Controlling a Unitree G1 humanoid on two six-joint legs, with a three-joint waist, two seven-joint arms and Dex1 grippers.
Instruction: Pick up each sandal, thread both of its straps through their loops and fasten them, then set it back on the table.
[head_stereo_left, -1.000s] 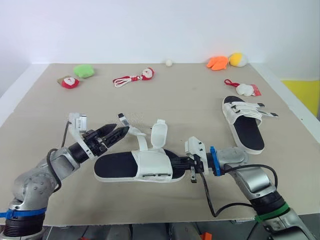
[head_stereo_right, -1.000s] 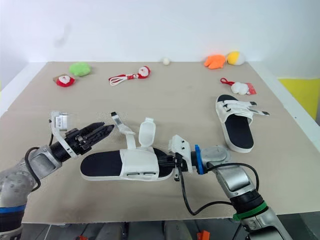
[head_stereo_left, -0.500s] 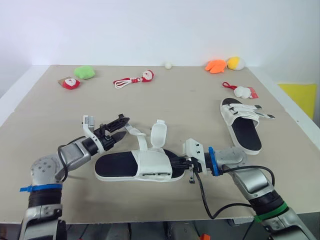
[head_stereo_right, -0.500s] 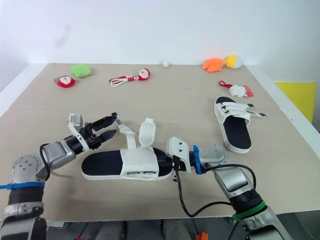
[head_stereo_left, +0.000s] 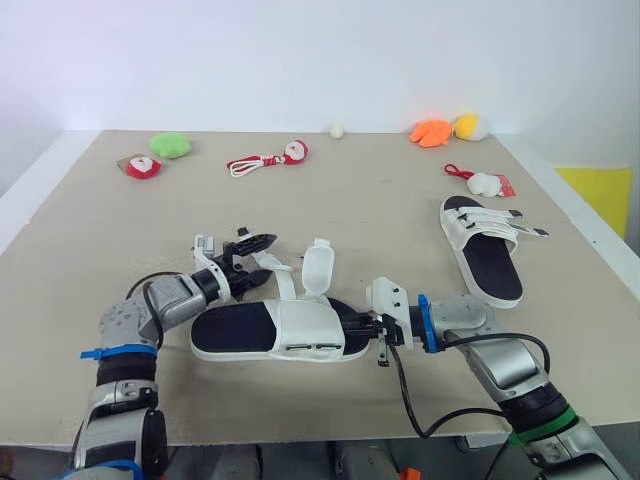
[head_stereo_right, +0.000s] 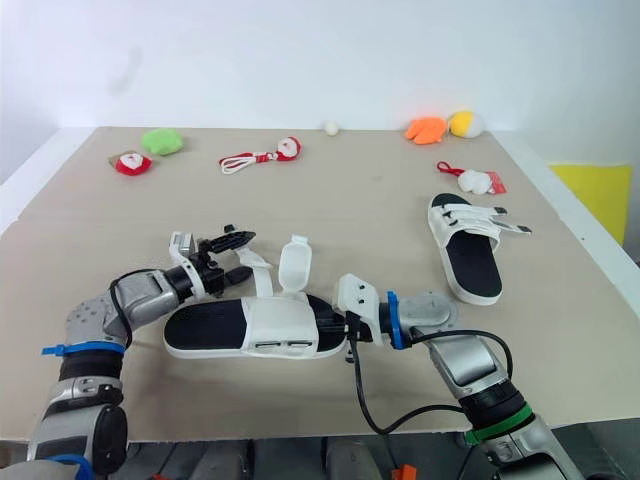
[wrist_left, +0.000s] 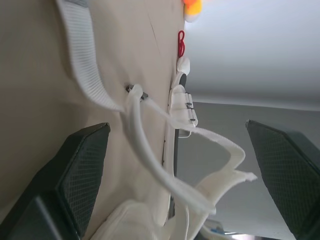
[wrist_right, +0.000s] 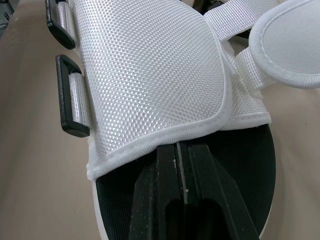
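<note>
A white sandal with a black footbed (head_stereo_left: 235, 330) lies near the table's front, its thin strap (head_stereo_left: 278, 272) and wide flap (head_stereo_left: 317, 268) standing loose. My left gripper (head_stereo_left: 266, 259) is open, one finger (wrist_left: 82, 165) on each side of the thin strap (wrist_left: 82, 60), not closed on it. My right gripper (wrist_right: 182, 146) is shut, lying on the footbed (wrist_right: 250, 165) with its tips tucked under the edge of the white upper (wrist_right: 150, 75); two black loops (wrist_right: 70, 110) sit on that upper's side. A second sandal (head_stereo_left: 485, 250) lies flat at the right, apart from both grippers.
Small toys line the far side: a green plush (head_stereo_left: 168, 143), a red ornament (head_stereo_left: 140, 165), a red-corded ornament (head_stereo_left: 268, 157), a white ball (head_stereo_left: 338, 128), orange (head_stereo_left: 434, 130) and yellow (head_stereo_left: 472, 125) plushes, and a white ornament (head_stereo_left: 487, 182). The table's front edge (head_stereo_left: 300, 440) runs close below the near sandal.
My left gripper has moved right toward the sandal and stayed open, now straddling the thin strap. The right gripper and both sandals have stayed put.
</note>
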